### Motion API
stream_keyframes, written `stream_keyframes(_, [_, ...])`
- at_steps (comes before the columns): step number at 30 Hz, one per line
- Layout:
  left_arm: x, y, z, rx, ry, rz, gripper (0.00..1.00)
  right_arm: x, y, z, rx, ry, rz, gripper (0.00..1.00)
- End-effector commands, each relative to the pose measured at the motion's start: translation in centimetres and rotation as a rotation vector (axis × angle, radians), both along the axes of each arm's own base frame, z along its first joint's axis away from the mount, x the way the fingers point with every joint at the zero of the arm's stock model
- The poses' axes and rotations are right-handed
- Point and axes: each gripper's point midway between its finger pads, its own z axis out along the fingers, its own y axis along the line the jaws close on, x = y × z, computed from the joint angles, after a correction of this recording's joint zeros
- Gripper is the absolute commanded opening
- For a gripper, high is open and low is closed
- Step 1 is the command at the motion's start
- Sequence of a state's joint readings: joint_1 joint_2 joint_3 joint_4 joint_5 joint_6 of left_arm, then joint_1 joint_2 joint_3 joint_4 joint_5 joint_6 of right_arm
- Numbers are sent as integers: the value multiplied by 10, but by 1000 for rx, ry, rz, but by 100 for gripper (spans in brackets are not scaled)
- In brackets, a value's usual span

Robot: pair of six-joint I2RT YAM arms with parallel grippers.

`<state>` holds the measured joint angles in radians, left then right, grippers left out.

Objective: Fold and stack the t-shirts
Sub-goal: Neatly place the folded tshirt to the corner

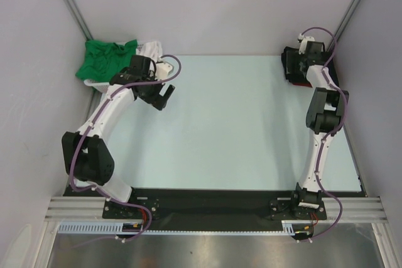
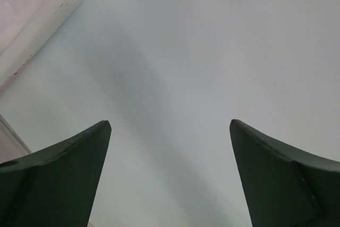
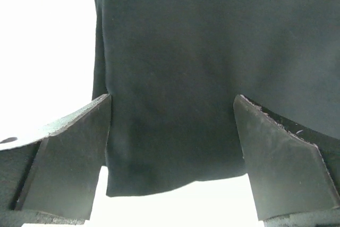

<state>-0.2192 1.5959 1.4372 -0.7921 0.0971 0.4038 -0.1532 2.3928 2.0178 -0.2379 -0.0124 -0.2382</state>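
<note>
Top external view, nearest first: the arm bases are seen bolted at the near edge, and the pale table (image 1: 232,130) runs on beyond them; no shirt is laid out in its middle. Further on, the left gripper (image 1: 166,94) is held with its fingers spread wide over bare table, nothing between them; just behind it the white basket (image 1: 93,83) is found in the far-left corner, with the green t-shirt (image 1: 103,58) and the white t-shirt (image 1: 151,48) heaped on it. At the far-right corner the right gripper (image 3: 172,99) is spread equally wide over the black t-shirt (image 3: 212,51), whose near edge lies between the fingers, ungrasped; a sliver of the red t-shirt (image 1: 301,84) is seen beside it. The cloth is judged light, limp and prone to bunching; a hem or shoulder edge is best pinched. Reach may be hindered by the basket rim and the side walls.
</note>
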Motion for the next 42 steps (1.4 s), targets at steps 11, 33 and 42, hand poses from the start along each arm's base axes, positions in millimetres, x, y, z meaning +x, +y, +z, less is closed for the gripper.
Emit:
stream_keyframes(11, [-23,18,14,-72,-115,17,100,-97,66,218,293,-390,44,100])
stream_keyframes(33, [-33,64,-48,-135,-207,345,100,-322,162,97,540,-364,67,100])
stream_keyframes(42, [-37,63,-49,-133,-203,326,100,-334,161,61,530,-317,47,100])
